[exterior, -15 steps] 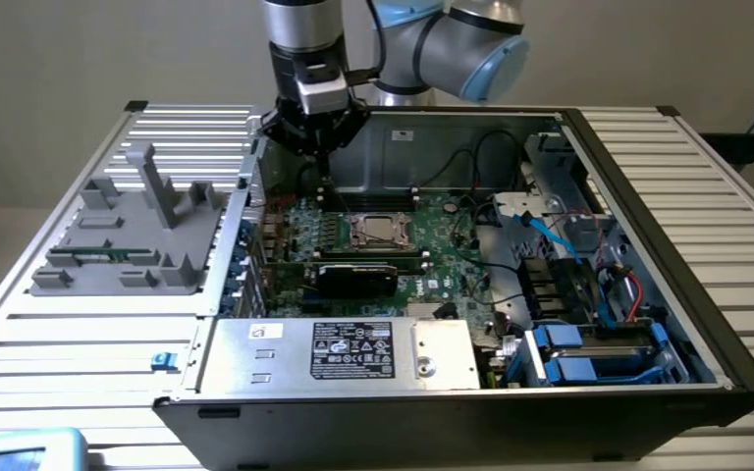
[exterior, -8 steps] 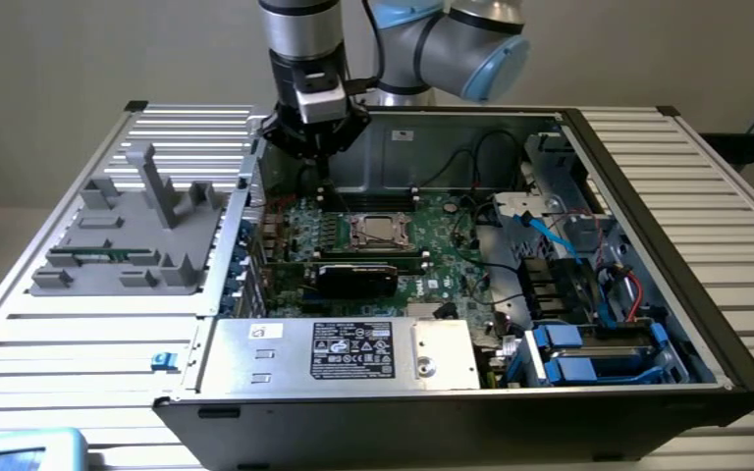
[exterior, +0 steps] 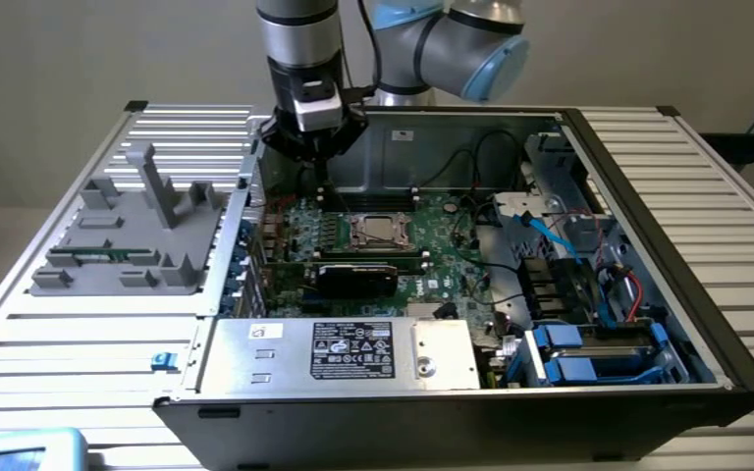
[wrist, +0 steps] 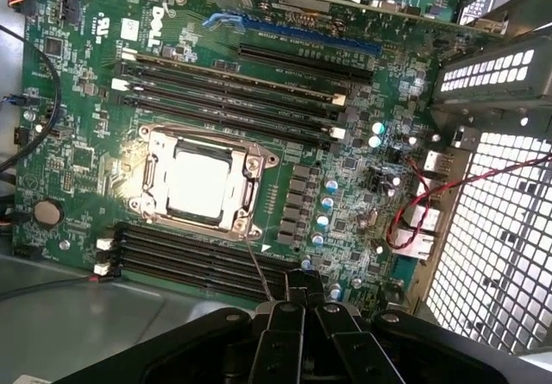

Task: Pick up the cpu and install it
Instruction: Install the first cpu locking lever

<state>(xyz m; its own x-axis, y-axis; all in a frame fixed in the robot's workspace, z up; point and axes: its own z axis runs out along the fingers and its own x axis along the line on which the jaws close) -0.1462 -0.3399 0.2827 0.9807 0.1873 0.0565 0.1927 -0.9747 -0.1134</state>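
My gripper hangs over the back of the open computer case, above the green motherboard. In the wrist view the black fingers are pressed together, and the gripper is shut. The silvery socket frame with its shiny silvery centre lies ahead of the fingertips, apart from them; it also shows in the exterior view as the socket. A thin dark rod runs from the fingertips toward the socket's corner; I cannot tell whether it is held. The cpu is in the socket.
A grey tray with upright posts and a green memory stick sits to the exterior view's left of the case. Inside the case are the memory slots, a black card, the power supply, cables and blue drive bays.
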